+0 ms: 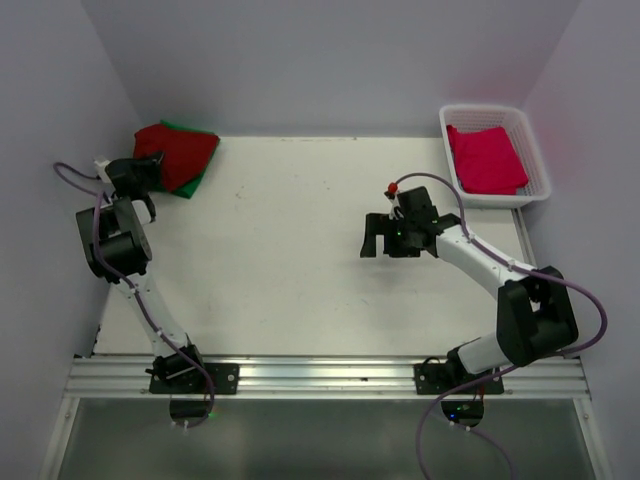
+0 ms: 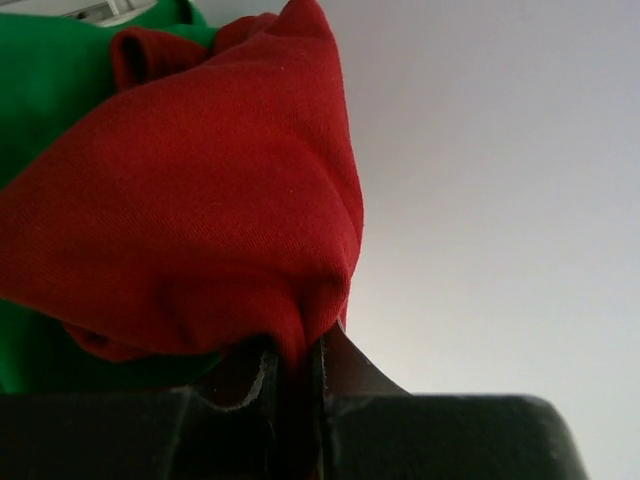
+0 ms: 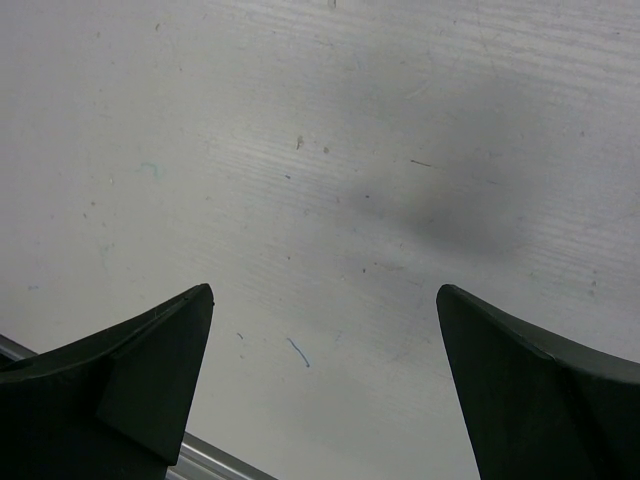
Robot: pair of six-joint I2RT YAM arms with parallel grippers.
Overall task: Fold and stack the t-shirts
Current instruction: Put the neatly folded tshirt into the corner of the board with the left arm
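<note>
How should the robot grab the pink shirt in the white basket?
Probably from straight above, because the white basket has walls all around. The pink shirt lies folded flat inside, so pinch its edge farthest from the arms, where a gap to the basket wall leaves finger room. The open right gripper is closest.

White lattice basket (image 1: 534, 148) at table's (image 1: 300, 260) far-right corner

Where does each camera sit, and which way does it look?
Top: above, behind; looks down on white table; both arms show.
Left wrist: looks along shut left claw pinching dark red cloth t-shirt over bright green cloth t-shirt.
Right wrist: looks down past open right claw at table.
Top and left wrist share both t-shirts.
</note>
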